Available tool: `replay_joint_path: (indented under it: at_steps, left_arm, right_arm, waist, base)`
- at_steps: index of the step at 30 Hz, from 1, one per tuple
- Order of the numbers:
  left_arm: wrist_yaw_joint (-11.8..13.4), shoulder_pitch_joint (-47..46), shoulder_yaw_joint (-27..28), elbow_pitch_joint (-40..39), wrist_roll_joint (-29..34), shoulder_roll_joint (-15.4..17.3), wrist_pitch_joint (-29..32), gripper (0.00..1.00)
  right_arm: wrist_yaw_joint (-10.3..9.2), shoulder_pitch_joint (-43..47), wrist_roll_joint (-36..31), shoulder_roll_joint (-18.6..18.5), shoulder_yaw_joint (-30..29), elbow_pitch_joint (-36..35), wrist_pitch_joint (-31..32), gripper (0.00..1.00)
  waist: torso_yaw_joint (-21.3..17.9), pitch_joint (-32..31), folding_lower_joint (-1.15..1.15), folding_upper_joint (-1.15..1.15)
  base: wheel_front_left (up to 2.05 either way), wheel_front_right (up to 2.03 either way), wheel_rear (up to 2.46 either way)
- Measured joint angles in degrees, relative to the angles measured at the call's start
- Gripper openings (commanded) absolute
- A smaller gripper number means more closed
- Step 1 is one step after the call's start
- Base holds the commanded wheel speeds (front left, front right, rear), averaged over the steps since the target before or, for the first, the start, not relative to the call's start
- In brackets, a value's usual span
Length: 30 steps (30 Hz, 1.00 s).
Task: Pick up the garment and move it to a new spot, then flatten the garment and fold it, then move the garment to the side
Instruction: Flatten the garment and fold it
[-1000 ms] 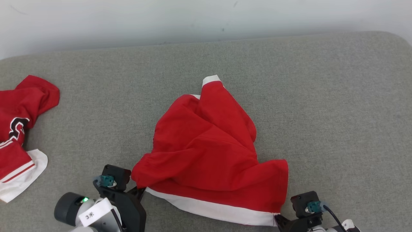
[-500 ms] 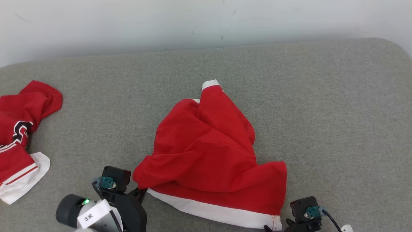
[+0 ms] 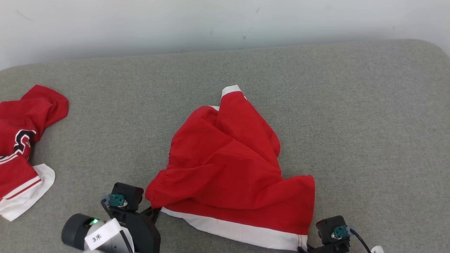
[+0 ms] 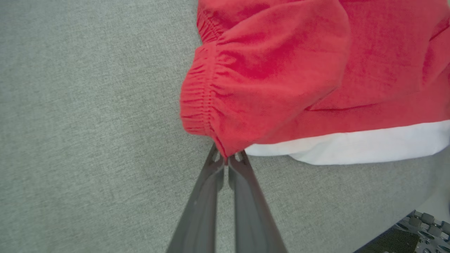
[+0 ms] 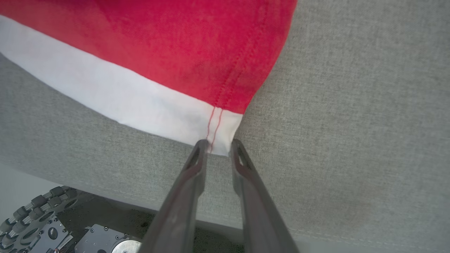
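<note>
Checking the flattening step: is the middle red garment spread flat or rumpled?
Rumpled: the red garment lies in overlapping folds on the grey cushion, not spread flat.

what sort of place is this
Probably a test room for laundry folding: a broad grey fabric-covered surface against a plain white wall, with red white-hemmed shorts and another red garment lying on it.

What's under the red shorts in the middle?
The red shorts lie on the grey cushion, which shows all around them. Whatever is beneath their bunched folds is covered.
</note>
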Motion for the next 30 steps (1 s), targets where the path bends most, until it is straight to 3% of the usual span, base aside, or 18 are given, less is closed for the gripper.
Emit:
replay_joint_path:
  at_steps: [1,2,3,18,30]
  left_arm:
    - [0.0,0.0,0.0,0.0,0.0,0.0,0.0,0.00]
    - [0.0,0.0,0.0,0.0,0.0,0.0,0.0,0.00]
    - [0.0,0.0,0.0,-0.1,0.0,0.1,0.0,0.00]
    - [1.0,-1.6,2.2,-1.5,-0.6,-1.4,-4.3,0.00]
    - [2.0,-2.1,5.3,-7.8,-4.0,-3.8,-10.0,0.00]
  right_arm:
    - [0.00,0.0,0.0,0.0,0.0,0.0,0.0,0.15]
    - [0.00,0.0,0.0,0.1,0.0,0.0,0.0,0.02]
    - [0.00,0.0,0.0,0.1,-0.1,0.0,0.0,0.00]
    - [-0.25,-4.3,0.5,0.6,-3.8,-3.4,-4.9,0.00]
    - [0.14,-6.5,9.2,0.8,-10.1,-13.1,-10.0,0.00]
  waist:
    - [0.0,0.0,0.00,0.00]
    - [0.0,0.1,0.00,0.00]
    - [0.0,0.1,0.00,0.00]
    - [-0.2,-2.3,0.00,0.01]
    - [-1.1,-7.4,0.00,0.00]
  base:
    - [0.00,0.00,0.00]
    - [0.00,0.00,0.00]
    - [0.00,0.00,0.00]
    - [0.00,0.00,0.00]
    - [0.00,0.00,0.00]
